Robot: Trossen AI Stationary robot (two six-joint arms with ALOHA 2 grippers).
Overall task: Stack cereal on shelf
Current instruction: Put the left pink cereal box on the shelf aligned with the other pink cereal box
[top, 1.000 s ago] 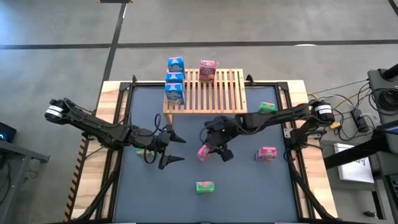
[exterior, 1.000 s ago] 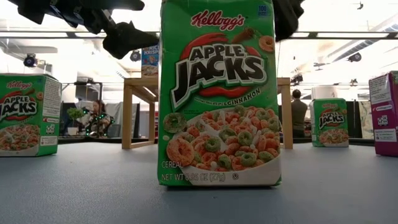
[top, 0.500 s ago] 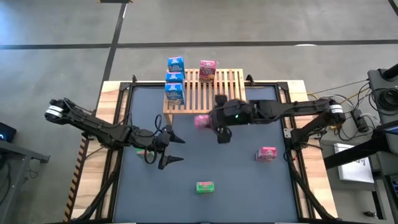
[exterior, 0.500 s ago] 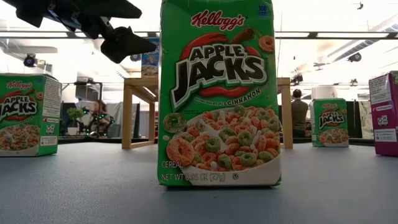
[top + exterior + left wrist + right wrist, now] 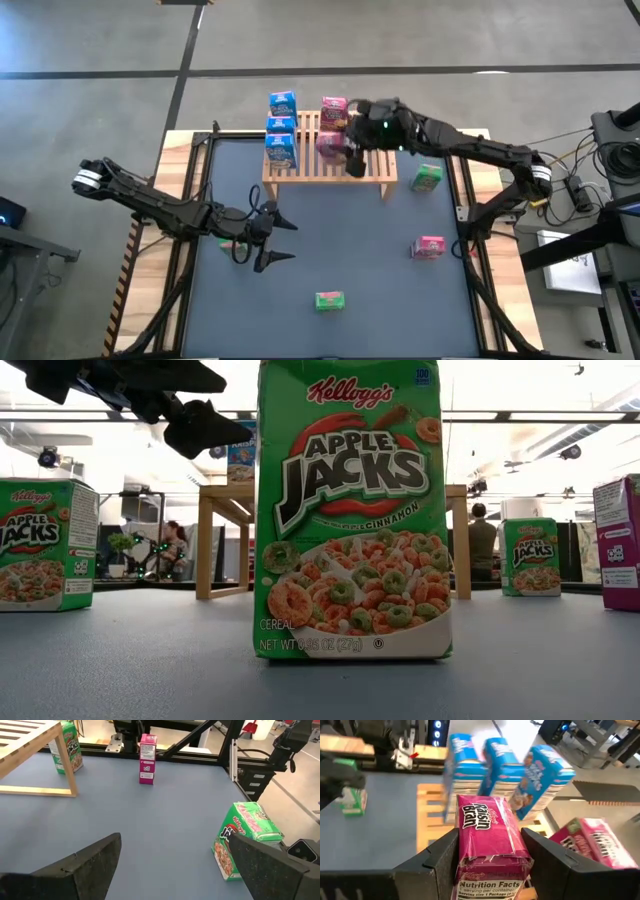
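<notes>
Over the shelf (image 5: 340, 150) the right pincer (image 5: 490, 855) clamps a pink box (image 5: 490, 837); left pincer (image 5: 170, 865) gapes wide.

Pink Raisin Bran box (image 5: 490, 840) in right hand (image 5: 490, 862), over slatted shelf (image 5: 431, 812).

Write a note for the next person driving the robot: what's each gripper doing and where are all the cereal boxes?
Right gripper: shut on a pink box, held over the shelf beside the pink box already there.
Left gripper: open, empty, low over the table's left-middle, near a green box.
Done: three blue boxes in a row at the shelf's left end, one pink box at the back.
Left: set down the held pink box; then fetch the pink box on the table's right, the green box by the shelf's right leg, the green box at the front and the one by the left gripper.
</notes>
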